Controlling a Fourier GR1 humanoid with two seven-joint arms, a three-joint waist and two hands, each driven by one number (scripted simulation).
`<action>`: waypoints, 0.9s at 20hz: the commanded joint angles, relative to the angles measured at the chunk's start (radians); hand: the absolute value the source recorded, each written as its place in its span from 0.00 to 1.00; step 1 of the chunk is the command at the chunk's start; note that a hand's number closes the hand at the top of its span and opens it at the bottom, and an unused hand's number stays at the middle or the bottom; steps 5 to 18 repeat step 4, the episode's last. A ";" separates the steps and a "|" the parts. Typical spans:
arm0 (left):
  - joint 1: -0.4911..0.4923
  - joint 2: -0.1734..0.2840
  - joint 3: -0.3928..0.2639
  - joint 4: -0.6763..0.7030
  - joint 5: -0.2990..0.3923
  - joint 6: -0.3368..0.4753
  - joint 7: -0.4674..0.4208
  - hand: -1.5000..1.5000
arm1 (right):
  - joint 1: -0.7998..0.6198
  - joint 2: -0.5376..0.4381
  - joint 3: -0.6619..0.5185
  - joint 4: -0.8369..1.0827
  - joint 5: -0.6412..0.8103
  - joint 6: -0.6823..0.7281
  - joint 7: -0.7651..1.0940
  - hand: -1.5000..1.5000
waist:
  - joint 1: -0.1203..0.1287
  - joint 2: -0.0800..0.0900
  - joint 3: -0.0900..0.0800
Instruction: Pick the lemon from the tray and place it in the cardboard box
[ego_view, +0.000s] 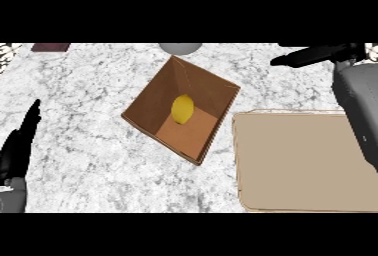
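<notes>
On the marble counter (88, 150), the upright-lying lemon (183, 108) rests inside the cardboard box (210, 85), fingers straight.

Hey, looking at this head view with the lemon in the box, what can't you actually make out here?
- Grey round thing behind the cardboard box: cut off by the top edge, unidentifiable.
- Dark flat thing at top left: cut off likewise.
- Lemon: whether it rests on the box floor or leans on a wall is unclear.
- Right hand: its far side runs out of view.
- Tray: right side cut off.
</notes>
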 joint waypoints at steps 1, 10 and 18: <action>-0.003 0.005 0.011 0.064 -0.005 0.002 -0.064 0.50 | 0.062 -0.122 -0.054 0.047 -0.019 0.140 -0.105 0.00 | 0.005 0.005 0.000; -0.002 -0.013 0.002 0.047 -0.004 0.002 -0.044 0.50 | 0.009 -0.179 -0.044 0.071 0.004 0.231 -0.040 0.00 | 0.010 0.003 0.000; -0.002 -0.013 0.002 0.047 -0.004 0.002 -0.044 0.50 | 0.009 -0.179 -0.044 0.071 0.004 0.231 -0.040 0.00 | 0.010 0.003 0.000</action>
